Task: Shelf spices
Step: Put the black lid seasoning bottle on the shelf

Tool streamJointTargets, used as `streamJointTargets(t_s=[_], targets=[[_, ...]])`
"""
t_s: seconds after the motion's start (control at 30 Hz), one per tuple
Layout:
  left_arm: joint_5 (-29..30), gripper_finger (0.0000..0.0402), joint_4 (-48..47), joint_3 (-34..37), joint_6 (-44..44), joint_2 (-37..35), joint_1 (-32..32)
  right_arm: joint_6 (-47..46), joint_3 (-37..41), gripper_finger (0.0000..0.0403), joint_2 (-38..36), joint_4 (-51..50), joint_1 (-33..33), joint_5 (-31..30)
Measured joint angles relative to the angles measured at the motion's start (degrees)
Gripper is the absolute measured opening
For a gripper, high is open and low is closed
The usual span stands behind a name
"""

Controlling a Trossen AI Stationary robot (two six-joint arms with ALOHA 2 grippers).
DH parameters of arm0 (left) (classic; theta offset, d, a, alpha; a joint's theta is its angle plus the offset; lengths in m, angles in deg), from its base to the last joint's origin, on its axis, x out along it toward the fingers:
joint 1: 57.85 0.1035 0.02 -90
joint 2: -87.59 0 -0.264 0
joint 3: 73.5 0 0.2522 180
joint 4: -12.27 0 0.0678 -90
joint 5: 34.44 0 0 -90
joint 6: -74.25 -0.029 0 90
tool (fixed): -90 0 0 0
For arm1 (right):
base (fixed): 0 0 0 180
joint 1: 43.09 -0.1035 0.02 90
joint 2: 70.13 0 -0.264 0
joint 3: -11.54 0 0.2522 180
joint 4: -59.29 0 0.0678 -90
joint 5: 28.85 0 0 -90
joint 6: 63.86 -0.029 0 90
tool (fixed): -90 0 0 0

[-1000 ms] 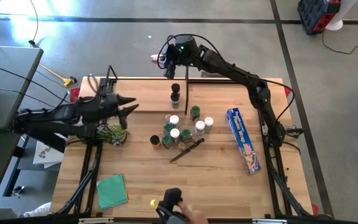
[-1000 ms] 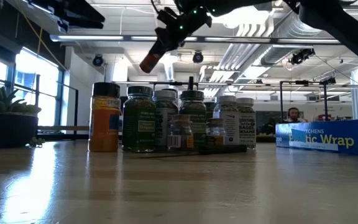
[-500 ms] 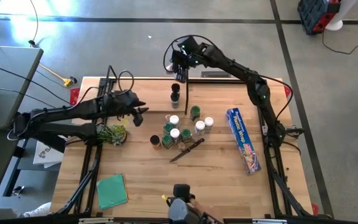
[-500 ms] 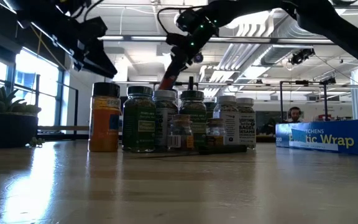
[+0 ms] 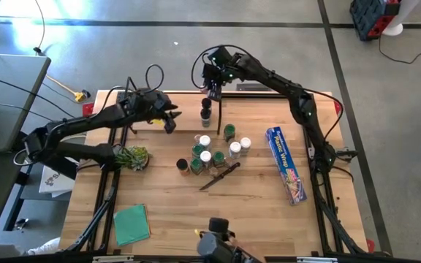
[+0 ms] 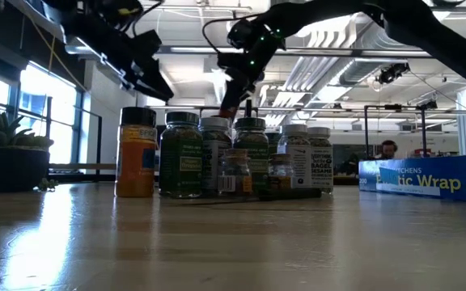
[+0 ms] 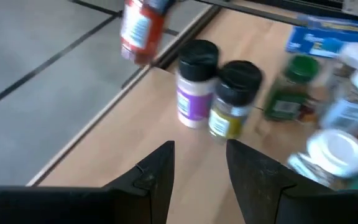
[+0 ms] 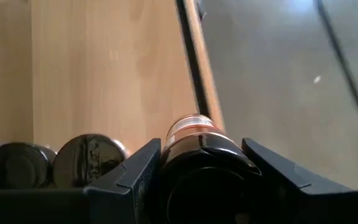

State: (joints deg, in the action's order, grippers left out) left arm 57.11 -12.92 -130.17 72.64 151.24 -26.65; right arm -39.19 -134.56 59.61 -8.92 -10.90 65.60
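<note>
While two black-capped jars (image 5: pixel 206 109) already stand near the top centre of the high view by the shelf's black upright rod (image 5: pixel 218 109), most spices remain unshelved: a cluster of white- and green-capped jars (image 5: pixel 212 150) at mid-frame. The right gripper (image 5: pixel 212 82), just above those two jars, is clamped on a red-labelled jar (image 7: pixel 143 28) (apparently the third to go up). The left gripper (image 5: pixel 168 118), to their left, carries nothing, its jaws parted. Roughly ten jars are left.

Two black-capped jars (image 5: pixel 206 109) on the shelf (image 5: pixel 174 102) — about eight more jars (image 5: pixel 212 152) clustered below, one red jar (image 7: pixel 143 28) held, one blue box (image 5: pixel 286 164).
</note>
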Motion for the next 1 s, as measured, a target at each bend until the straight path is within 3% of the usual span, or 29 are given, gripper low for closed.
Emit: streamJointTargets(t_s=[0.27,0.5,1.0], targets=[[-2.74,0.0142,3.34,0.04,-0.01,11.02,6.31,-0.24,0.09,0.0188,3.50,2.93,0.03,-1.97],[-2.61,0.0142,12.14,0.04,-0.13,18.71,7.95,-0.24,0.09,0.0188,5.13,2.80,0.03,-1.16],[-2.62,0.0142,24.76,0.06,-3.17,27.11,8.21,-0.20,0.09,0.0195,5.06,1.66,-0.27,1.04]])
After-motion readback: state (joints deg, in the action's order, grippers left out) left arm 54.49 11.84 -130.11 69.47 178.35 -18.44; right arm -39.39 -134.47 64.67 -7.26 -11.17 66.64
